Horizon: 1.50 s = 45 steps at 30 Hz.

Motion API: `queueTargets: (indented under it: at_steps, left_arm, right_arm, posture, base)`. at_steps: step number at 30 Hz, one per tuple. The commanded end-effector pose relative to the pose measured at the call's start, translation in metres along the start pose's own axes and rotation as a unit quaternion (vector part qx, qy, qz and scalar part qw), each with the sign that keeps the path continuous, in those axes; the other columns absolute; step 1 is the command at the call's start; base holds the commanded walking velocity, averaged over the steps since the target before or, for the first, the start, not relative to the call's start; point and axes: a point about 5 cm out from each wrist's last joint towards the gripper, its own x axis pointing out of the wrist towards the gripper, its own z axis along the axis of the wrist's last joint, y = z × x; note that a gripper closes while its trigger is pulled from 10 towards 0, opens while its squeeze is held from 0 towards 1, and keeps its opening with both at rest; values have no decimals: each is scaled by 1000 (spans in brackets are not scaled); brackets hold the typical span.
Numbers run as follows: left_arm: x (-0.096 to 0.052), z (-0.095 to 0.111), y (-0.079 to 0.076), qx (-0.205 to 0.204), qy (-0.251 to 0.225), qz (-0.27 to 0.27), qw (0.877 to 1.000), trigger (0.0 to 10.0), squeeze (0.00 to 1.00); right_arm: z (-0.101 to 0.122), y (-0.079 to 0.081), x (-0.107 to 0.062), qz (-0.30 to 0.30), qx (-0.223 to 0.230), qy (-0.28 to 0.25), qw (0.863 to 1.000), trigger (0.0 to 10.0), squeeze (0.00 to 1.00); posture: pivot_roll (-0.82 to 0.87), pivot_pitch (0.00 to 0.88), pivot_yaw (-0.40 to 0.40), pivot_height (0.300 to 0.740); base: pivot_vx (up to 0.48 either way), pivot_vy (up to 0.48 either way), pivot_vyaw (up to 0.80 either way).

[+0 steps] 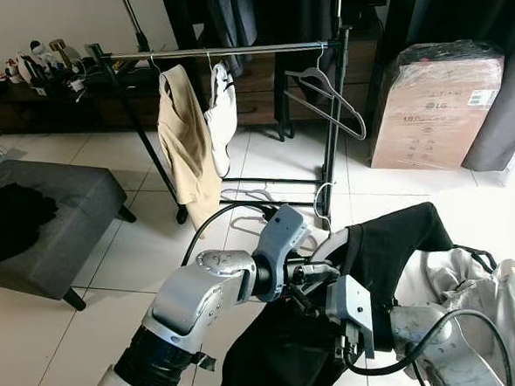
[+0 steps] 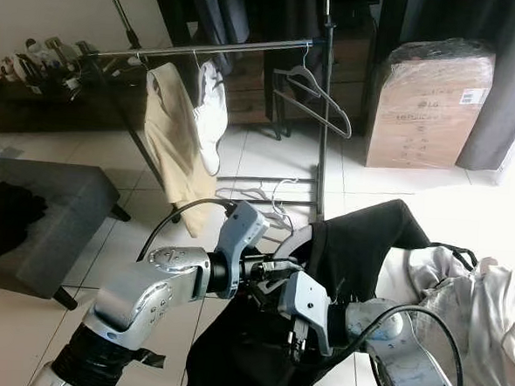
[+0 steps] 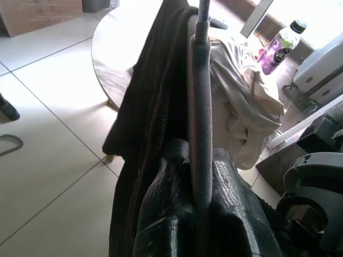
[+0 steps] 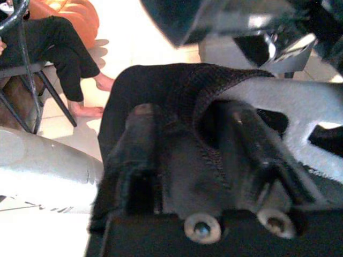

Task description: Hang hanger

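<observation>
Left gripper (image 1: 309, 275) clamps the grey foam-covered hanger (image 3: 199, 107); in the left wrist view its shaft runs straight between the two black fingers (image 3: 161, 214). Right gripper (image 1: 347, 325) is open at the black knit garment's opening, cloth lying loose between its fingers (image 4: 134, 155) in the right wrist view.

Largest to smallest:
- Black metal clothes rack (image 1: 332, 119) with a silver top rail (image 1: 222, 51) stands ahead across the white tiled floor (image 1: 149, 256), well apart from both grippers.
- Brown cardboard box (image 1: 433, 103) to the rack's right; grey upholstered bench (image 1: 63, 225) to the left, dark cloth (image 1: 11, 217) on top.
- Black garment drapes over the held hanger, low in front of the robot, between the two arms.
- Pile of pale laundry (image 1: 488, 286) to the right.
- Tan shirt (image 1: 186, 145) and white garment (image 1: 221, 112) already hang on the rail; an empty light grey hanger (image 1: 329, 97) hangs near the upright.

Progress, my judgement: garment looks mostly threaded on the hanger, still being adjusted. Left: move clear of the cloth, lift, close the gap to the rack, hook onto the free stretch of rail. Hanging itself not begun.
</observation>
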Motion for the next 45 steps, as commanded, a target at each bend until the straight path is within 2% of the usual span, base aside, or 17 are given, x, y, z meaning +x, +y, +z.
queueTargets:
  at_steps: [1, 13, 19, 24, 27, 29, 31, 33, 34, 35, 36, 39, 40, 41, 42, 43, 45]
  left_arm:
    - [-1, 3, -5, 1, -8, -16, 1000, 0, 0]
    - [0, 3, 2, -12, -12, 27, 999, 0, 0]
    - [1, 4, 16, -31, -22, 87, 995, 0, 0]
    - [0, 1, 33, -47, -28, 161, 985, 0, 0]
    - [-5, -2, 51, -67, -32, 242, 967, 0, 0]
    - [-14, -3, 70, -91, -44, 318, 943, 0, 0]
    - [-17, -4, 76, -104, -51, 346, 931, 0, 0]
    - [-31, -3, 95, -127, -75, 427, 892, 0, 0]
    - [-31, -3, 95, -127, -75, 427, 892, 0, 0]
    - [-40, -3, 104, -132, -87, 472, 867, 0, 0]
    - [-45, -3, 108, -133, -94, 496, 853, 0, 0]
    - [-52, -2, 113, -143, -110, 531, 828, 0, 0]
    - [-58, 1, 116, -146, -129, 560, 805, 0, 0]
    - [-61, 3, 117, -144, -133, 571, 797, 0, 0]
    - [-62, 5, 118, -124, -135, 582, 792, 0, 0]
    - [-62, 6, 118, -116, -134, 581, 794, 0, 0]
    - [-50, 4, 113, -115, -115, 540, 826, 0, 0]
  right_arm:
    - [10, 6, 10, 24, -18, -23, 999, 0, 0]
    - [4, 2, 13, 2, -11, -2, 1000, 0, 0]
    - [5, 3, 10, -1, -11, 0, 1000, 0, 0]
    - [9, 4, 6, -1, -17, 0, 1000, 0, 0]
    - [11, 7, 2, 3, -25, 7, 1000, 0, 0]
    - [13, 12, -1, 12, -33, 17, 999, 0, 0]
    - [14, 14, -2, 15, -35, 20, 999, 0, 0]
    - [13, 21, -8, 21, -42, 41, 998, 0, 0]
    - [13, 21, -8, 21, -42, 41, 998, 0, 0]
    - [11, 24, -11, 23, -46, 60, 997, 0, 0]
    - [9, 27, -12, 24, -48, 70, 996, 0, 0]
    - [8, 32, -12, 29, -48, 81, 995, 0, 0]
    - [7, 36, -12, 28, -49, 88, 994, 0, 0]
    - [7, 37, -12, 27, -50, 92, 994, 0, 0]
    - [8, 38, -11, 23, -50, 89, 995, 0, 0]
    - [8, 38, -11, 21, -49, 86, 995, 0, 0]
    - [10, 38, -10, 16, -42, 74, 996, 0, 0]
  posture:
    - [-140, 110, 171, 740]
    - [-136, 119, 171, 740]
    - [-142, 126, 168, 740]
    - [-148, 131, 166, 740]
    - [-151, 137, 165, 740]
    - [-156, 140, 164, 740]
    - [-157, 141, 163, 740]
    - [-163, 148, 162, 740]
    - [-163, 148, 162, 740]
    - [-167, 150, 163, 740]
    - [-171, 152, 162, 740]
    - [-171, 154, 162, 740]
    - [-171, 154, 162, 740]
    - [-171, 154, 162, 740]
    - [-173, 155, 163, 740]
    - [-173, 155, 163, 740]
    - [-171, 154, 163, 740]
  base:
    - [0, 0, 0]
    - [0, 0, 0]
    - [0, 0, 0]
    - [0, 0, 0]
    - [0, 0, 0]
    - [0, 0, 0]
    - [0, 0, 0]
    - [0, 0, 0]
    - [0, 0, 0]
    - [0, 0, 0]
    - [0, 0, 0]
    - [0, 0, 0]
    - [0, 0, 0]
    - [0, 0, 0]
    - [0, 0, 0]
    - [0, 0, 0]
    - [0, 0, 0]
